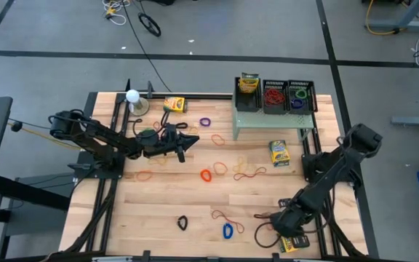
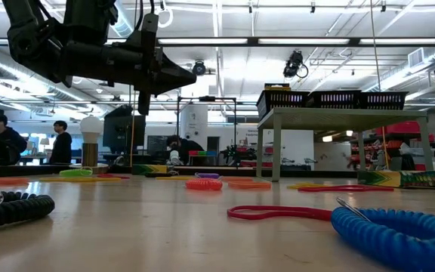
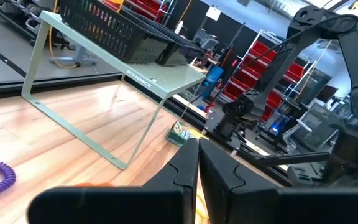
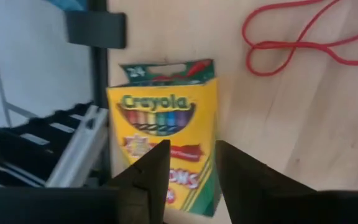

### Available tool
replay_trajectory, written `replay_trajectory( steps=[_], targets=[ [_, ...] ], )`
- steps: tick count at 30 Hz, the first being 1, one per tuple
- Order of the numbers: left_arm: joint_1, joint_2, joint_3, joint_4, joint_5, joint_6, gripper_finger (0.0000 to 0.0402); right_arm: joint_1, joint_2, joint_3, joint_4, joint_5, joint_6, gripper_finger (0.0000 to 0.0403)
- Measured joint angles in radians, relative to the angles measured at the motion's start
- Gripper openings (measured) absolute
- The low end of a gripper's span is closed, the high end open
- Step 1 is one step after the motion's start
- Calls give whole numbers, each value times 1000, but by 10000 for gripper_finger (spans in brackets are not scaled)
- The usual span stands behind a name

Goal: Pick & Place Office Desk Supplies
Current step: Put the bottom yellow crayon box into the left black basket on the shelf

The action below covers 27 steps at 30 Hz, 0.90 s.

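Lying flat at the near right edge of the table (image 1: 195, 204), the Crayola crayon box (image 4: 166, 146) sits right under the right gripper (image 4: 190, 171). The box's long side runs the same way the fingers point, so they could close across its short side. Those fingers stand a little apart, over the box, holding nothing. A red rubber band (image 4: 291, 37) lies just beside the box. The right arm is much nearer to this box. The left gripper (image 3: 197, 168) is pinched closed and hangs above the left-centre part, holding nothing I can see.
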Motion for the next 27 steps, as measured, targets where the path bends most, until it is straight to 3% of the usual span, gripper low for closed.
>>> replay_trajectory(
  steps=[7,13,17,27],
  targets=[
    [0,0,0,0,0,-1,20,-8,96,0,44,-47,-69,122],
    [-1,0,0,0,7,-20,20,-8,117,3,63,-84,-58,65],
    [-1,0,0,1,7,-27,20,-7,90,1,62,-59,-21,11],
    [-1,0,0,1,8,-43,20,-8,-116,0,47,60,216,2]
  ],
)
